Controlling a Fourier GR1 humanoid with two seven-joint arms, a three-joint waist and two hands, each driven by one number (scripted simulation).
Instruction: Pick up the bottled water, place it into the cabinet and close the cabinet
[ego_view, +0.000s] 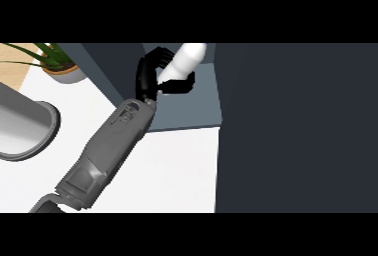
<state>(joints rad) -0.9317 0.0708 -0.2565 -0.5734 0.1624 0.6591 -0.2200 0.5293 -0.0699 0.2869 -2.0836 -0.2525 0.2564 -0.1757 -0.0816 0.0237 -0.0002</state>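
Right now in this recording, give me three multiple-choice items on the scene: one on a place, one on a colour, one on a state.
1. Where is the bottled water?
A. lying on the white counter
B. held up at the cabinet opening
C. inside the metal pot

2. What colour is the bottle?
A. white
B. green
C. red

3. What is the hand doing?
A. resting flat and open on the counter
B. curled round the bottle
C. gripping the potted plant

Key: 1 B, the bottle sits over the cabinet shelf, off the counter. 2 A, its body shows plain white. 3 B, black fingers wrap its lower part, away from the plant and pot.
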